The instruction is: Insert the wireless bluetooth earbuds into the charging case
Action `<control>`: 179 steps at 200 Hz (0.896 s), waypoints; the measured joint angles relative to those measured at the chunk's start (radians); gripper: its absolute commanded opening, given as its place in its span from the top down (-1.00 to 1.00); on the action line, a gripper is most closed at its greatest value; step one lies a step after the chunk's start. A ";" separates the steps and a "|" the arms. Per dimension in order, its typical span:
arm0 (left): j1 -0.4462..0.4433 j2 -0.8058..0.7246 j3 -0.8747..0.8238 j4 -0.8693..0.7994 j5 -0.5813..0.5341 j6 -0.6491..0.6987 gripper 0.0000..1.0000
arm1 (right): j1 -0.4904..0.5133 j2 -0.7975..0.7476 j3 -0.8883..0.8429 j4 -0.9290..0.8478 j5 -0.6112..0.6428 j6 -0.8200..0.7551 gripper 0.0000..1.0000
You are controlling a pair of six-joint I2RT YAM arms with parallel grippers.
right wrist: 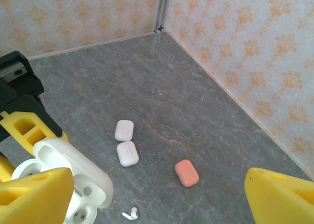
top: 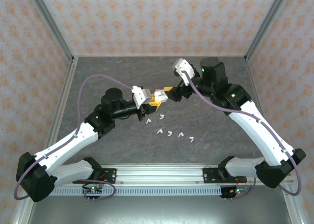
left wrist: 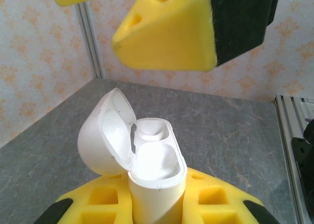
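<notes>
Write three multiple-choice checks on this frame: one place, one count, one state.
1. Where is the open charging case?
A. Lying by the far wall
B. In the right gripper
C. In the left gripper

2. How many closed cases lie on the table in the right wrist view?
A. Three
B. One
C. Five

3. The held case's lid is:
A. Shut
B. Hinged open
C. Off, lying on the table

Answers:
1 C: in the left wrist view the case sits clamped between that arm's own yellow fingers, and the right gripper is spread open.
2 A: two white and one salmon.
3 B: the lid is swung back and the wells are exposed.
</notes>
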 measured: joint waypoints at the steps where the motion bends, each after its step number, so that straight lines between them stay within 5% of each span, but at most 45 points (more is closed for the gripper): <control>1: 0.000 0.000 0.000 0.000 -0.001 0.000 1.00 | 0.000 -0.003 -0.003 0.001 0.003 0.005 -0.78; 76: 0.000 -0.161 -0.030 -0.126 -0.048 0.098 1.00 | -0.006 -0.188 -0.367 0.045 0.332 0.566 -0.65; 179: 0.000 -0.238 -0.043 -0.255 -0.030 0.149 1.00 | 0.022 0.035 -0.657 0.065 0.315 0.971 -0.12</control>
